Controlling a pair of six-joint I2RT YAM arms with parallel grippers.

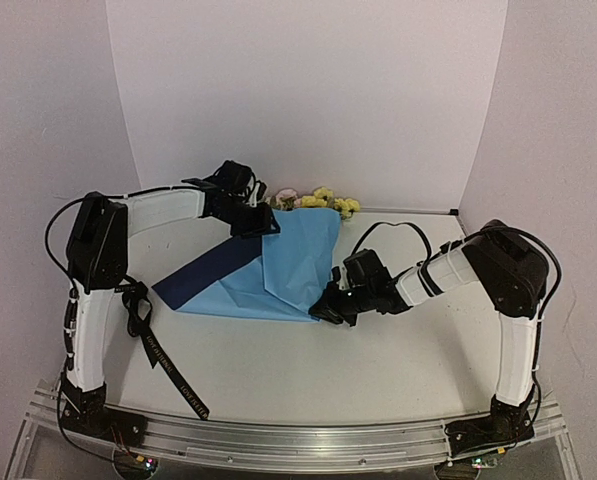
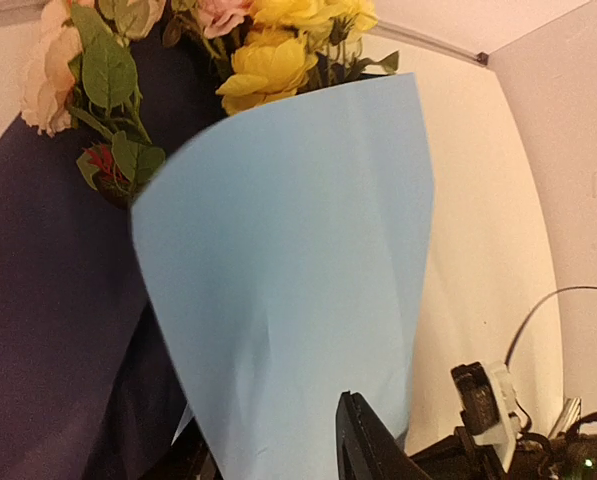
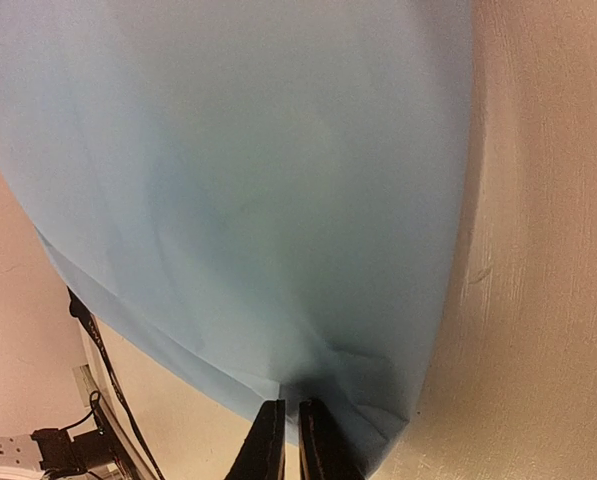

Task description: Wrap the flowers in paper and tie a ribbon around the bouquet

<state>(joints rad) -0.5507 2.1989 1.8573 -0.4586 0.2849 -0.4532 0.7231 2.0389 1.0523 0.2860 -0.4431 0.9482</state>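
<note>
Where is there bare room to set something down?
Bare white tabletop lies in front of the light blue paper sheet, between the black lettered ribbon and the right arm. Crowded: the back, around the yellow and pink flowers.

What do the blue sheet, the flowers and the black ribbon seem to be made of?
The paper: thin matte paper, light blue one side, navy the other; it bends and creases softly.
The flowers: probably artificial, fabric or plastic; leaves look stiff and evenly coloured.
The ribbon: likely woven fabric with pale printed lettering; it lies limp.
</note>
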